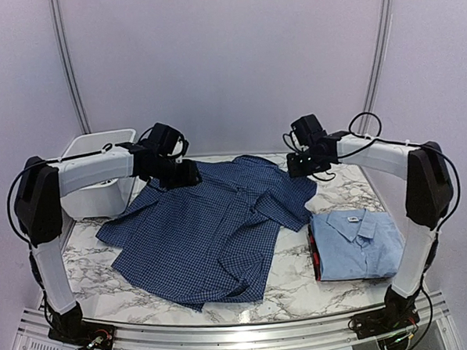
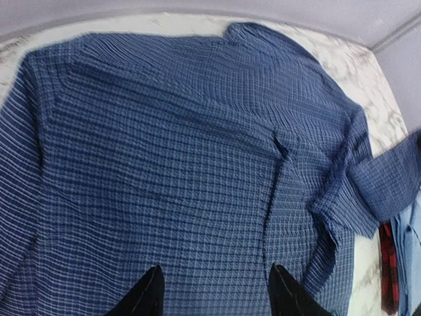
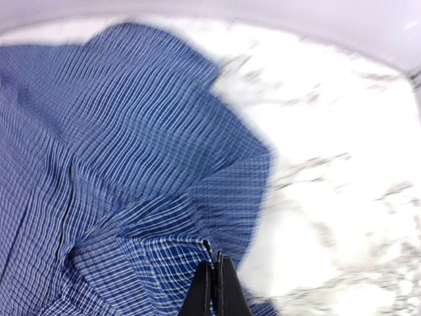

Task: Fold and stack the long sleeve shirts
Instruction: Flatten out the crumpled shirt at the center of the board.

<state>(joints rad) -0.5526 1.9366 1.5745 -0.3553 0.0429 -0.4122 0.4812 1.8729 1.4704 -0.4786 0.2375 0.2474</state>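
The dark blue checked shirt point(image 1: 213, 231) lies spread and rumpled across the middle of the marble table. It fills the left wrist view point(image 2: 171, 164) and shows in the right wrist view point(image 3: 118, 145). My left gripper point(image 2: 214, 289) hovers open just above its far left part, nothing between the fingers. My right gripper point(image 3: 214, 263) is shut, pinching a fold of the shirt's far right edge. The light blue shirt point(image 1: 354, 243) with a white neck label lies folded at the right front, on top of a dark and red folded item point(image 1: 315, 253).
A white bin point(image 1: 93, 178) stands at the back left of the table, beside my left arm. Bare marble point(image 3: 342, 171) shows to the right of the checked shirt and along the table's front edge point(image 1: 225, 313).
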